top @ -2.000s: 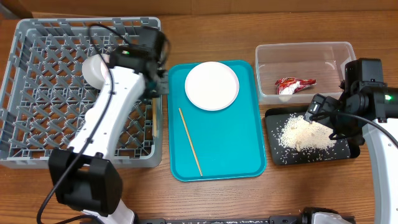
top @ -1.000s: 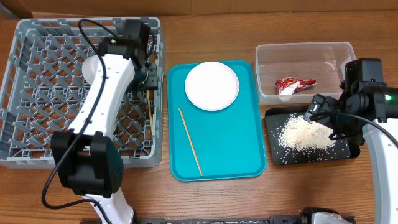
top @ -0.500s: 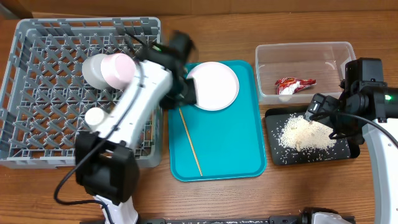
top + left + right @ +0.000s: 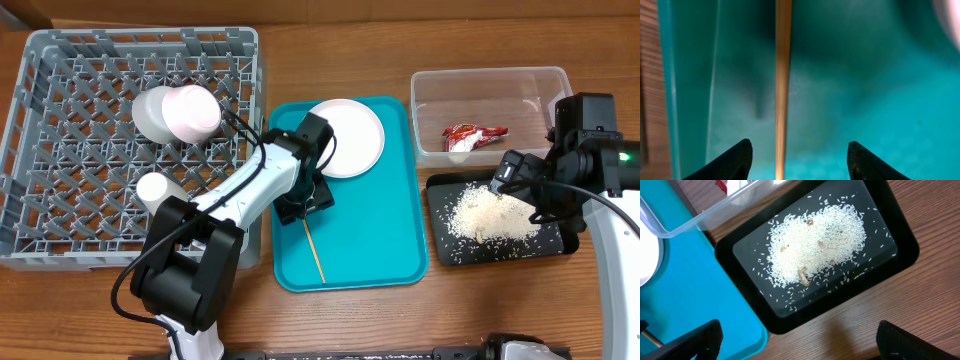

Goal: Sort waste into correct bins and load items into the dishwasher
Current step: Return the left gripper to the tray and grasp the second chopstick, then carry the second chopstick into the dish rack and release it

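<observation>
One wooden chopstick (image 4: 315, 255) lies on the teal tray (image 4: 370, 240). My left gripper (image 4: 305, 205) hangs low over its upper end, open. In the left wrist view the chopstick (image 4: 782, 75) runs between the two fingertips, nearer the left one, and neither finger touches it. A white plate (image 4: 345, 138) sits at the back of the teal tray. Two bowls (image 4: 178, 112) and a small cup (image 4: 152, 187) are in the grey rack (image 4: 60, 240). The red wrapper (image 4: 473, 135) lies in the clear tub (image 4: 490, 85). The rice (image 4: 490, 215) lies in the black tray (image 4: 445, 250). My right gripper (image 4: 512, 180) is open and empty above that tray.
In the right wrist view the black tray (image 4: 890, 260) lies between the teal tray's corner (image 4: 690, 290) and bare wood (image 4: 850, 325), with the clear tub's edge (image 4: 700, 210) behind it. My left arm crosses the rack's right wall.
My left arm has swung out of the rack to the teal tray and come down over the chopstick there. Its jaws have opened. The right arm has not moved.
</observation>
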Motion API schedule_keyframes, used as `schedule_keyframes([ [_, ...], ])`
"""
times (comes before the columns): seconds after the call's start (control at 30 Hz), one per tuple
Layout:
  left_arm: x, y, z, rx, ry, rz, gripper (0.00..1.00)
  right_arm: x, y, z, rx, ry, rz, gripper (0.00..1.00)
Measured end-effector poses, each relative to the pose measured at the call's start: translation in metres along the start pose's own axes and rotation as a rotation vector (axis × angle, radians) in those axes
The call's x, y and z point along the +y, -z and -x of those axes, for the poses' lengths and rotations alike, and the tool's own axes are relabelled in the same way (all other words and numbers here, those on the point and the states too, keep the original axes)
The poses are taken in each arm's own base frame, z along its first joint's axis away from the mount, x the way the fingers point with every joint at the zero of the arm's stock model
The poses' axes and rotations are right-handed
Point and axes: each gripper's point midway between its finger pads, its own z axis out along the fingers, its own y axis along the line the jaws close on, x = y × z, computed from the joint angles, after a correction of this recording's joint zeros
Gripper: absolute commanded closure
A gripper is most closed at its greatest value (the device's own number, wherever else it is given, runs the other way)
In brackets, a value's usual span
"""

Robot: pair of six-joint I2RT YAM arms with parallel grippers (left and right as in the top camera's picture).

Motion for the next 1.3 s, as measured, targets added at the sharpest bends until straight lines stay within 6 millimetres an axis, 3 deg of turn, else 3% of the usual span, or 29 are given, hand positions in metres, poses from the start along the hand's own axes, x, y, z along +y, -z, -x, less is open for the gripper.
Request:
schedule_keyframes([
  [0.13, 0.007, -0.016, -0.003, -0.003, 0.012, -0.002, 0.46, 0.0, 0.0, 0.0, 0.0, 0.0, 0.0, 0.0],
  [0.27, 0.009, -0.017, -0.004, -0.01, 0.025, -0.006, 0.82, 0.0, 0.0, 0.0, 0.0, 0.0, 0.0, 0.0],
  [0.4, 0.009, -0.017, -0.004, -0.01, 0.028, -0.008, 0.95, 0.0, 0.0, 0.0, 0.0, 0.0, 0.0, 0.0],
  [0.73, 0.009, -0.016, -0.005, -0.006, 0.014, -0.007, 0.96, 0.0, 0.0, 0.0, 0.001, 0.0, 0.0, 0.0],
  [0.83, 0.016, -0.007, -0.008, 0.013, -0.032, 0.044, 0.96, 0.0, 0.0, 0.0, 0.002, 0.0, -0.001, 0.0],
  [0.97, 0.014, 0.02, 0.001, -0.026, -0.078, 0.075, 0.96, 0.0, 0.0, -0.001, 0.003, 0.0, -0.001, 0.0],
  [1.2, -0.007, 0.077, 0.022, -0.176, -0.197, -0.016, 0.96, 0.0, 0.0, 0.0, -0.001, 0.0, 0.0, 0.0],
  [1.3, -0.006, 0.1, 0.03, -0.22, -0.243, -0.042, 0.96, 0.0, 0.0, 0.0, -0.001, 0.0, 0.0, 0.0],
])
